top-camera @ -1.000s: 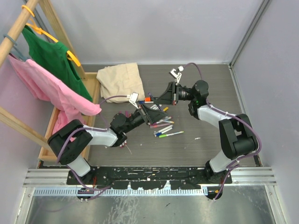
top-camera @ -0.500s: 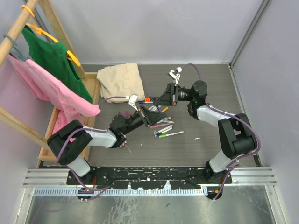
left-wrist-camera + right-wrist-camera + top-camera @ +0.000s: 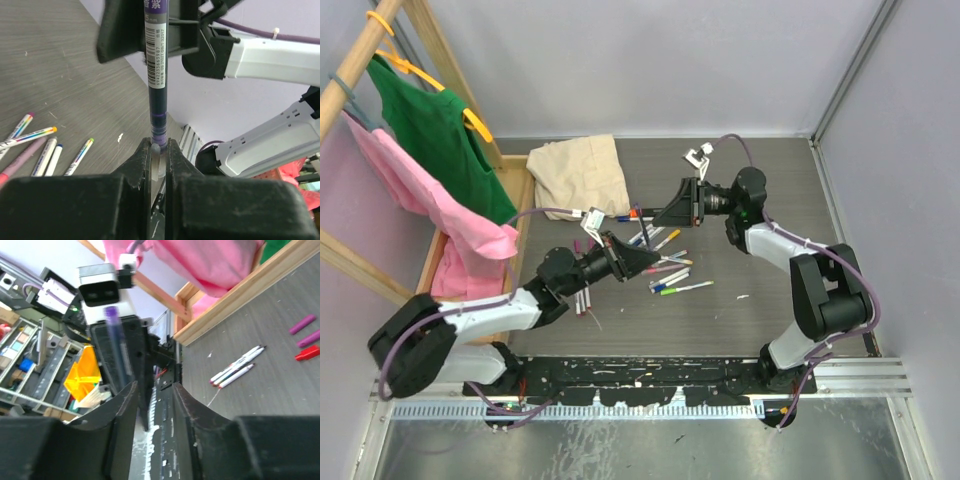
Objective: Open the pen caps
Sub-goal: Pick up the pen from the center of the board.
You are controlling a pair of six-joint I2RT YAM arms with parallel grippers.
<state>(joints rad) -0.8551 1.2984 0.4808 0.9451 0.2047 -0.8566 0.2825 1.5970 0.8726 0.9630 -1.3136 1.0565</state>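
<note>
A purple pen [image 3: 156,75] with a barcode on its barrel stands between the two arms above the table. My left gripper [image 3: 158,150] is shut on its lower end, where a clear clip shows between the jaws. The pen's upper part stands just beyond the fingertips of my right gripper [image 3: 152,395], whose jaws stand apart with a gap. In the right wrist view the pen [image 3: 116,340] rises from the left gripper, purple tip on top. In the top view the left gripper [image 3: 645,260] and right gripper [image 3: 660,220] face each other mid-table. Loose pink caps [image 3: 302,324] and a red cap [image 3: 307,353] lie on the table.
Several thin white pens [image 3: 670,275] lie scattered under the grippers, and more pens [image 3: 582,298] lie to the left. A beige cloth [image 3: 578,175] sits at the back. A wooden rack [image 3: 380,40] with green [image 3: 435,125] and pink [image 3: 430,195] garments stands on the left.
The left jaws have shut on the pen's end and the left arm has drawn back to the left. The right jaws have spread wider.
</note>
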